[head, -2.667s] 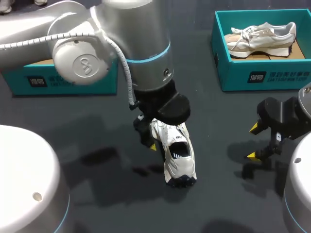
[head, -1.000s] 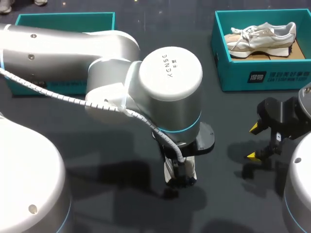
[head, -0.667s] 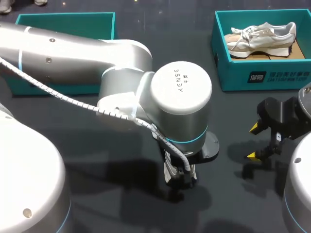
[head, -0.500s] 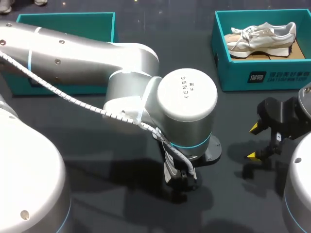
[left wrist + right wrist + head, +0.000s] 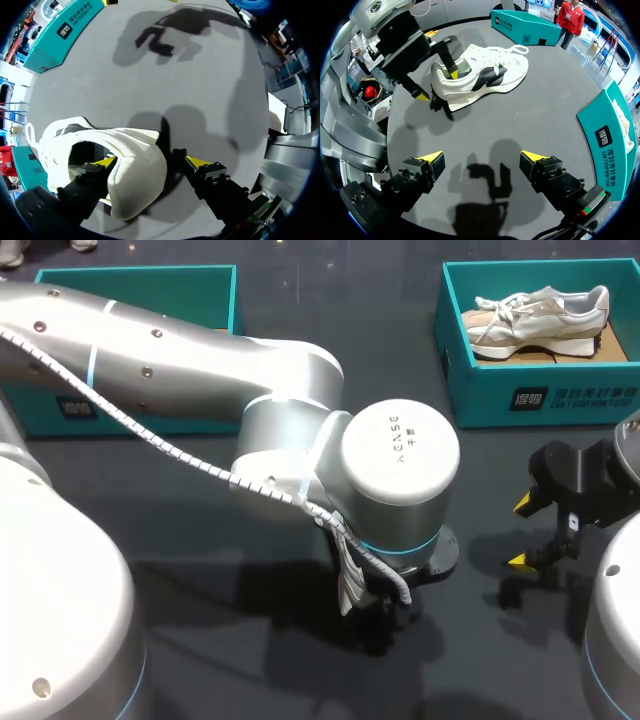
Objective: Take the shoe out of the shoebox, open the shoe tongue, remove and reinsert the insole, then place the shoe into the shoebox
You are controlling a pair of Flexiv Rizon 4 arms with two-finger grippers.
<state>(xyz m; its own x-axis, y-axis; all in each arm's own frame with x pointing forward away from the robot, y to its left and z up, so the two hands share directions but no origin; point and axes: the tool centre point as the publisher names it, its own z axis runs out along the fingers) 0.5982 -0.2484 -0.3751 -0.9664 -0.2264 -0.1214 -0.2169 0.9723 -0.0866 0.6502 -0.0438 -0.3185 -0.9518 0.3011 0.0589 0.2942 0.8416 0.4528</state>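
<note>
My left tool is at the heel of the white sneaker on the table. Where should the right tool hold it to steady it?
Probably the forefoot of the white lace-up sneaker, pinched across its width from above. It stands upright on its sole, the left tool straddles the heel collar, and the open right tool faces its side.
</note>
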